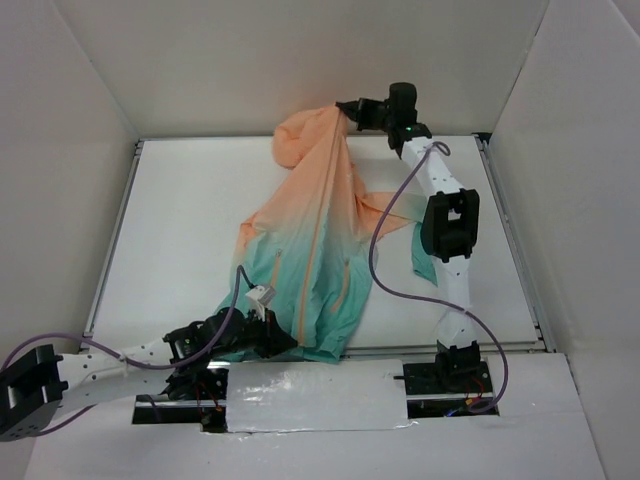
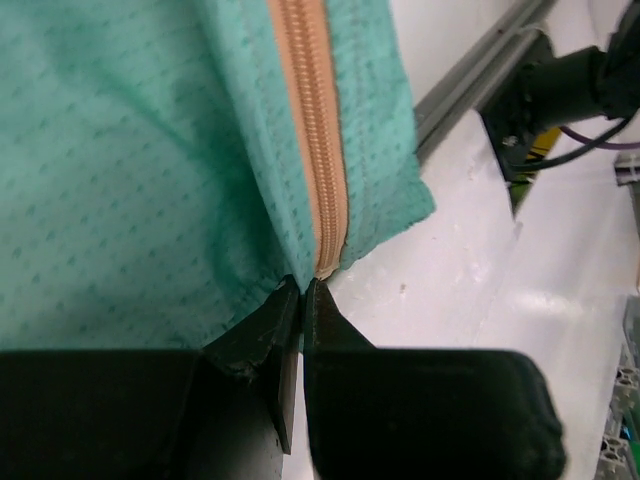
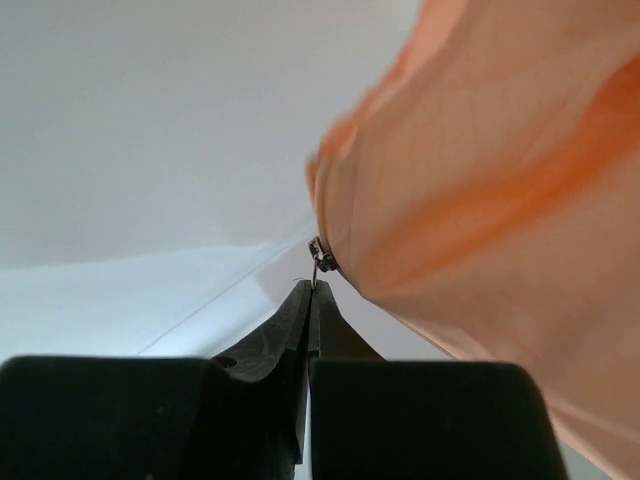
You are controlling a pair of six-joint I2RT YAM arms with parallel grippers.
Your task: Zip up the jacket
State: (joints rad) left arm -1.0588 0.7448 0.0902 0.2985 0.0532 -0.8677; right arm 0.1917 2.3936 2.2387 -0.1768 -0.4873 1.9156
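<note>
The jacket (image 1: pixel 310 240) lies stretched from the near edge to the back of the table, peach-orange at the top, teal at the hem, its orange zipper (image 1: pixel 316 230) closed along the front. My left gripper (image 1: pixel 275 335) is shut on the teal hem at the zipper's bottom end (image 2: pixel 327 262); in the left wrist view the gripper (image 2: pixel 302 285) pinches the fabric edge. My right gripper (image 1: pixel 348 112) is at the collar, lifted off the table. In the right wrist view the gripper (image 3: pixel 312 288) is shut on the small metal zipper pull (image 3: pixel 320 258) at the top of the orange fabric (image 3: pixel 500 180).
White walls stand around the white table (image 1: pixel 180 220). A metal rail (image 2: pixel 480 80) runs along the table's near edge. The right arm's purple cable (image 1: pixel 385 250) hangs over the jacket's right sleeve. The right arm's base (image 2: pixel 560 90) shows in the left wrist view.
</note>
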